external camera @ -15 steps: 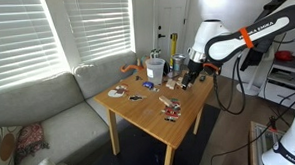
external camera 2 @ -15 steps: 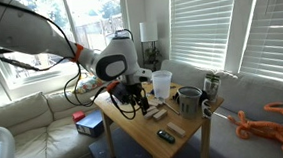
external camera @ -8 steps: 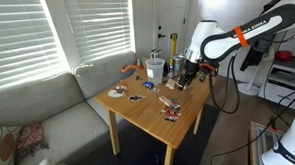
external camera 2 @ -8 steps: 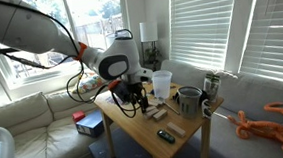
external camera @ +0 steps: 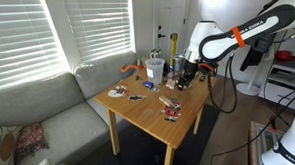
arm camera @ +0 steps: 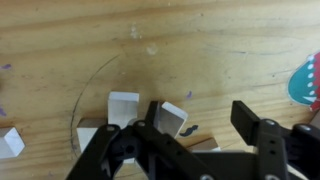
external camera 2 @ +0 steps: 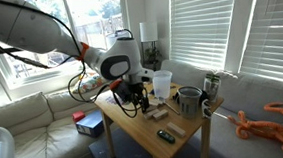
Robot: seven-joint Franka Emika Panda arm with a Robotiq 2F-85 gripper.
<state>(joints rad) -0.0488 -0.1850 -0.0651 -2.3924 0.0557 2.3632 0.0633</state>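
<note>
My gripper [arm camera: 200,135] is open and hangs low over the far part of the wooden table [arm camera: 200,40]. In the wrist view a small white block [arm camera: 171,117] lies tilted between the fingers, close to the left finger. A tiny black moustache-shaped piece [arm camera: 190,130] and a wooden block [arm camera: 205,146] lie beside it. More white blocks [arm camera: 122,106] lie to the left. The jaws hold nothing. The gripper also shows above the table's small pieces in both exterior views [external camera: 185,79] [external camera 2: 135,97].
A clear plastic cup [external camera 2: 162,84], a metal pot [external camera 2: 188,101] and a can [external camera 2: 211,85] stand near the gripper. A black object [external camera 2: 166,135] lies near the table's front. An orange octopus toy [external camera 2: 275,120] lies on the grey sofa [external camera: 48,107]. A teal-and-pink thing [arm camera: 306,82] is at the right.
The arm has shifted slightly and the gripper sits a little lower over the blocks. The objects on the table have not moved.
</note>
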